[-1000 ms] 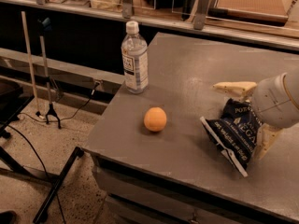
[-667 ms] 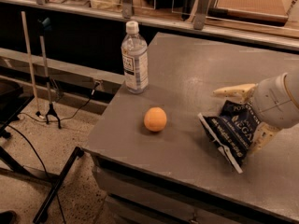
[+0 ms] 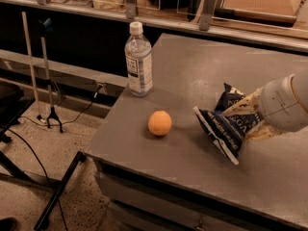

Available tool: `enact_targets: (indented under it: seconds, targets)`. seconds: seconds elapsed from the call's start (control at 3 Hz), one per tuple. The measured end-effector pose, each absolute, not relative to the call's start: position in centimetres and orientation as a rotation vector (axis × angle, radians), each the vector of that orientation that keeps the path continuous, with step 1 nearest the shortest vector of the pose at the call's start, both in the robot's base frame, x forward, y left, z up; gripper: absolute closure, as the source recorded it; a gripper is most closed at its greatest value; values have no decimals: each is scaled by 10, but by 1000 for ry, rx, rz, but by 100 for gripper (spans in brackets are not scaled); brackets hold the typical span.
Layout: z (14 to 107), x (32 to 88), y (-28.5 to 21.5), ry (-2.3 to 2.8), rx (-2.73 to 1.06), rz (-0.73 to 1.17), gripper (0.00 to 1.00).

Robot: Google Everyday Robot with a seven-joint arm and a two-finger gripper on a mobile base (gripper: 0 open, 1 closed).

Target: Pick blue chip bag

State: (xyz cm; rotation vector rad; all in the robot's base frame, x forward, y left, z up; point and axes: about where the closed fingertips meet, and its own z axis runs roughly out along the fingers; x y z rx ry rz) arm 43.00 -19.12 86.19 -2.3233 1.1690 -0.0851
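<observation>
Item 1 — the tool (image 3: 239, 123) stands at the 3 o'clock side of the grey surface (image 3: 192, 69), entering from the right edge of the view on a rounded white wrist housing (image 3: 284, 105). Its two cream fingers (image 3: 243, 107) are closed on the blue chip bag (image 3: 219, 125): one lies across the top of the bag, the other shows beneath it, and the foil is pinched and crumpled between them.

Item 2 — the bag is tilted, its white-edged seam pointing toward 7 o'clock. That low corner appears to touch the surface, though the view does not settle it.

Item 3: an orange fruit (image 3: 160, 122) rests on the surface at 9 o'clock of the bag, near it but apart.

Item 4: a clear water bottle (image 3: 138, 61) with a white cap stands upright at 11 o'clock of the fruit, close to the surface's left edge and well apart from the bag.
</observation>
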Motion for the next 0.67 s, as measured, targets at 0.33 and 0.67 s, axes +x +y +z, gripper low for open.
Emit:
enact_targets:
  seconds: [0.33,0.67]
  targets:
    - [863,429,-190,1166,-2327,-87,96]
    - [863,429,-189,1164,-2328,-88,100]
